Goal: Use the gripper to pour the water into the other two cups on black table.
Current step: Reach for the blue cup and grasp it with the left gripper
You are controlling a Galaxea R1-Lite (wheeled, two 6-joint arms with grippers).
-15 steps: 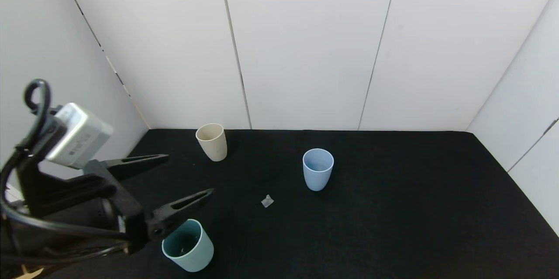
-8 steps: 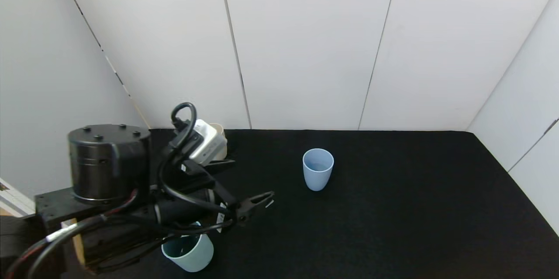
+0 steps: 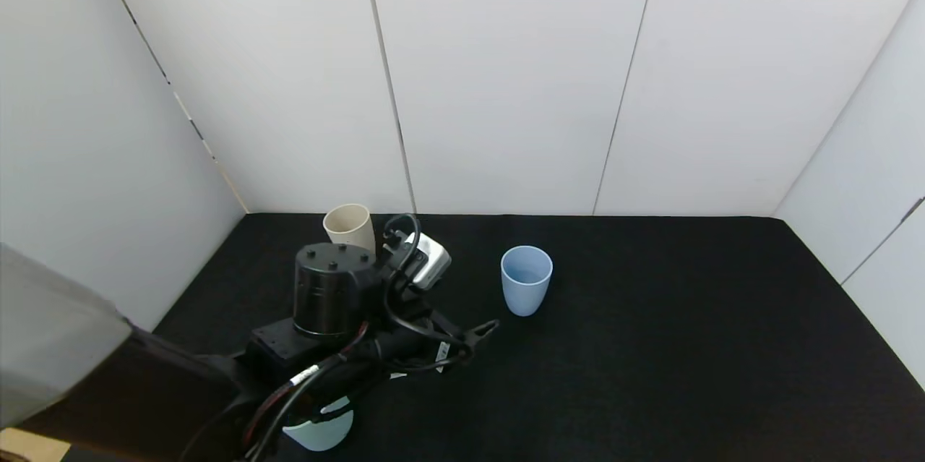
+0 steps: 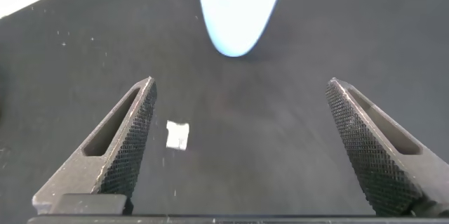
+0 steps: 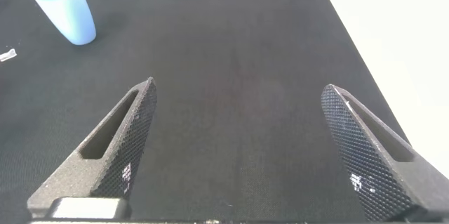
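Black felt covers the desk [image 3: 686, 346]. The left gripper [image 3: 462, 339] sits in the lower middle of the head view, its fingers [image 4: 119, 147] spread wide and holding nothing. The light blue cup [image 3: 526, 279] stands just ahead, near the middle. The beige cup [image 3: 350, 225] is behind the arm; the teal cup [image 3: 325, 429] is at the bottom, partly hidden. I think the reach is underway. Next, the fingers should go around the blue cup and close. The right gripper [image 5: 238, 147] is wide open too, over bare desk.
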